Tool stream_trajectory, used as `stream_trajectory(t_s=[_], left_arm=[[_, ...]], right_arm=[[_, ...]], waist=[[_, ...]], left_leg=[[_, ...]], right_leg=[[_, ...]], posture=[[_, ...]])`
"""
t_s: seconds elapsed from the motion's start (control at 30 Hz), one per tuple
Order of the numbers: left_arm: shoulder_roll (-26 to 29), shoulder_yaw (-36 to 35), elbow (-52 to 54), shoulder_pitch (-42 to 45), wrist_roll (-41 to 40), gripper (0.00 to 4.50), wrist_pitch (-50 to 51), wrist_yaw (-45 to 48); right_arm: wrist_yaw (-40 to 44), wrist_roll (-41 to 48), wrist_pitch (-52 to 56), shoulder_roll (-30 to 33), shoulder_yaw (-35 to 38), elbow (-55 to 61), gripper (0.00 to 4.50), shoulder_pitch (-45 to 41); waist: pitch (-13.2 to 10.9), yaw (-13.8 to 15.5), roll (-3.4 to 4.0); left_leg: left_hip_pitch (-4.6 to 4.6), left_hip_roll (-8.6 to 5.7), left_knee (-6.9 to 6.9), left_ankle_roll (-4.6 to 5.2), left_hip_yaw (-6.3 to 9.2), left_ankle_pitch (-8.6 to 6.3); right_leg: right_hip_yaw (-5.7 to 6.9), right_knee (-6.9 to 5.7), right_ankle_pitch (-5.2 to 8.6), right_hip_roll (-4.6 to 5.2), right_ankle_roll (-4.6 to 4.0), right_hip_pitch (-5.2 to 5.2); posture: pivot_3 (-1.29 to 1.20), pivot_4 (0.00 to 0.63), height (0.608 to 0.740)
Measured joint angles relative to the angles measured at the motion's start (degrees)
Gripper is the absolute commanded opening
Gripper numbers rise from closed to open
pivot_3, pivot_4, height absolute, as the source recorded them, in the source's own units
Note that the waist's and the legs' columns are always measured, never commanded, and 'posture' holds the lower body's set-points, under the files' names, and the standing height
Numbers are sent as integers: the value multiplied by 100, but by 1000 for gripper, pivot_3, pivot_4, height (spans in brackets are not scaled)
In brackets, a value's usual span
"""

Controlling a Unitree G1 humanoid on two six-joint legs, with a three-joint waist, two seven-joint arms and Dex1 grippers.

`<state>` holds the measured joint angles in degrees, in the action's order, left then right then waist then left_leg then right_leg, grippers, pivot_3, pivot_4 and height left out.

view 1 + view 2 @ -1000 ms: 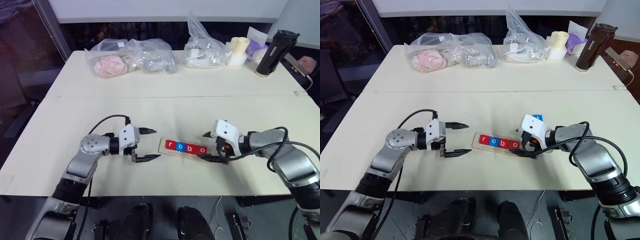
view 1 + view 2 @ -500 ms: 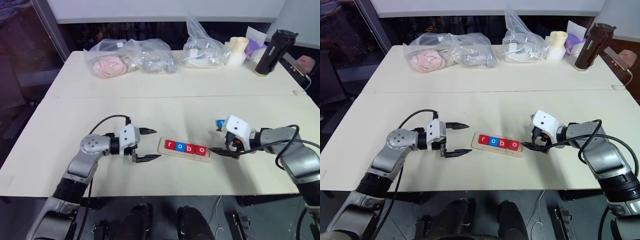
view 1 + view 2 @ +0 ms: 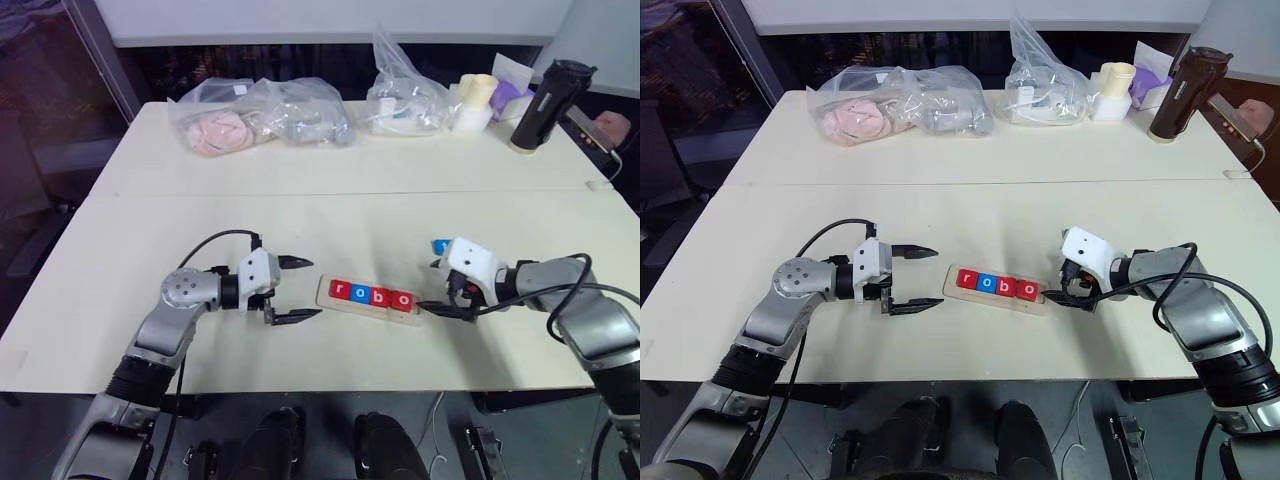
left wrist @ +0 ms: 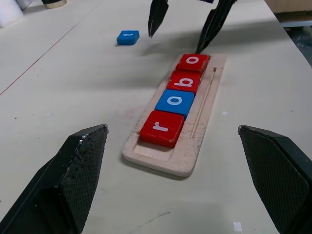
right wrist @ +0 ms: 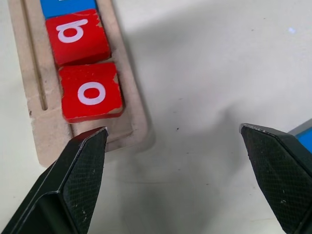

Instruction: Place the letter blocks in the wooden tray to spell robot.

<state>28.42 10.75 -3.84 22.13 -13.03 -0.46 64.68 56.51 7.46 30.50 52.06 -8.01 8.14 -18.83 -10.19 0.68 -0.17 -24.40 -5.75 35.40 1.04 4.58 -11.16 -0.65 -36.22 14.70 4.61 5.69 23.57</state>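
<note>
The wooden tray (image 4: pixel 170 163) lies at the table's centre, between my two grippers. Four letter blocks sit in it in a row: red r (image 3: pixel 341 291), blue o (image 3: pixel 362 294), red b (image 3: pixel 382 297) and red o (image 3: pixel 402 299). Bare wood shows at the tray's right end. A blue t block (image 4: pixel 127 37) lies flat on the table just behind my right gripper. My right gripper (image 3: pixel 427 285) stands open at the tray's right end, its lower fingertip close to the last o, holding nothing. My left gripper (image 3: pixel 313 288) is open and empty just left of the tray.
Several clear plastic bags (image 3: pixel 260 115) with soft items lie along the table's far side. A cream cup (image 3: pixel 478 98) and a dark flask (image 3: pixel 545 105) stand at the back right. A seam (image 3: pixel 350 193) crosses the table. The table's front edge (image 3: pixel 300 385) is close below the arms.
My right gripper has drawn back to the right, off the tray's end, still open. The four blocks stay in the tray. The left arm has not moved.
</note>
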Motion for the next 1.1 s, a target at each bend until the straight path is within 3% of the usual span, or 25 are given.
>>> stream_trajectory(t_s=[1.1], left_arm=[[35,-3,251,-165,-3,4500,139,-155]], right_arm=[[149,-451,-694,-540,-383,-954,4429,-759]], waist=[[1,-10,1]], left_leg=[[4,0,5,0,0,0]], right_leg=[[-1,-6,-2,-3,-2,-3]], posture=[[0,150,738]])
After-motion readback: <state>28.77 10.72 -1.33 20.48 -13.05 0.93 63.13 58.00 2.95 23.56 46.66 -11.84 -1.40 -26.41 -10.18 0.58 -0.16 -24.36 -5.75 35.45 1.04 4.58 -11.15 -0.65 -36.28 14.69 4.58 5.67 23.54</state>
